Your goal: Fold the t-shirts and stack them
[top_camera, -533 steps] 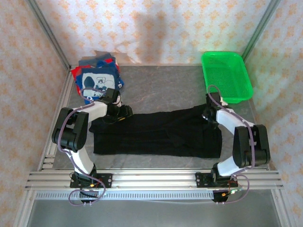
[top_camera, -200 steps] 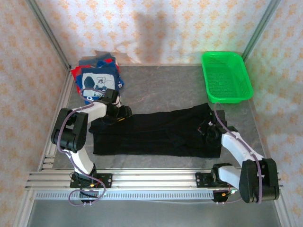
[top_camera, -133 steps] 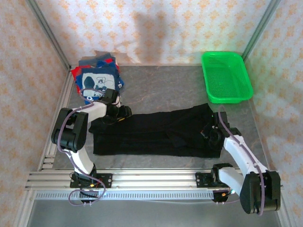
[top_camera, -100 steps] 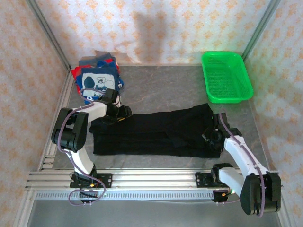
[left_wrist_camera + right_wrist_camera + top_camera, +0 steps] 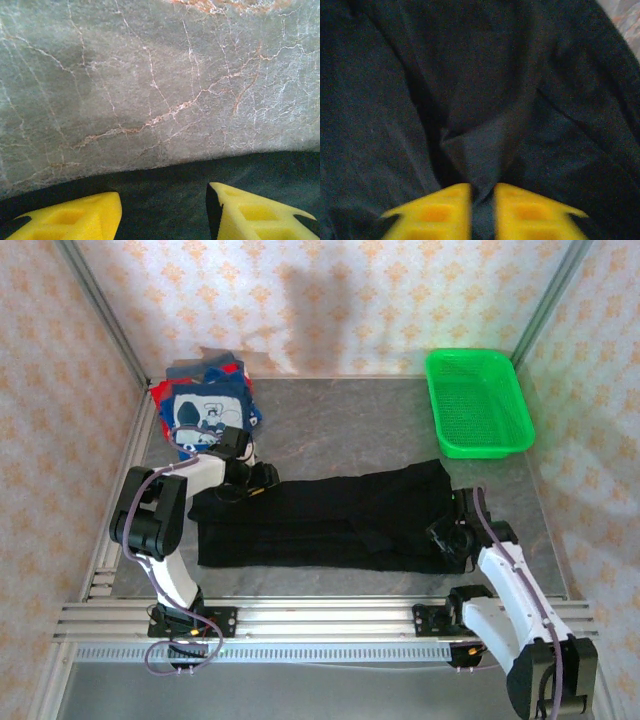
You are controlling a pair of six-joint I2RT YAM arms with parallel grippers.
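Movement has come from the right arm alone. A few seconds back the right gripper sat at the far right corner of the black t-shirt; since then it has swept toward the near edge of the table and now rests on the shirt's right end. The shirt itself has hardly shifted. It lies as a long folded band across the middle of the table, nearer the near edge, running from left to right.

In the right wrist view the yellow fingers stand almost together, with a raised pleat of black cloth running into the narrow slit between them. The picture is blurred, so I cannot tell whether they are pinching that pleat or letting it go.

The left gripper has not moved. It hangs over the shirt's far left corner, and its own camera shows its fingers spread apart above the cloth edge with nothing between them.

For the task, this reads as smoothing or regripping the right end before the next fold — the black shirt is only part folded. The finished pile of shirts, blue print on top, waits in the far left corner.
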